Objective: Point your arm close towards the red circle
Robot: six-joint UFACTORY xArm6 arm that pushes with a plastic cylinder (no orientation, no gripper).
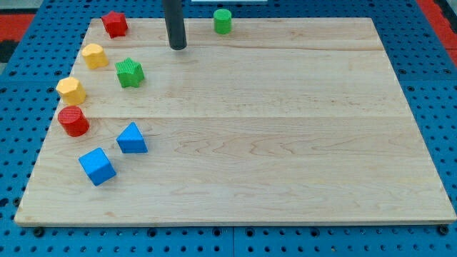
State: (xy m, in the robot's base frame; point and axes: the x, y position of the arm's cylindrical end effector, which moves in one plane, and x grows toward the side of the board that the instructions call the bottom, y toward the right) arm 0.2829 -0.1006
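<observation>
Rod tip still far from the red circle; the approach is barely begun.

My tip (178,47), a bare dark rod end grasping nothing, rests on the pale wooden board (285,143) near the view's top, touching no block. The red round block (73,121) lies well apart, down and toward the view's left, beyond the green star-shaped block (130,73). By my judgement, nearly the whole approach remains.
</observation>
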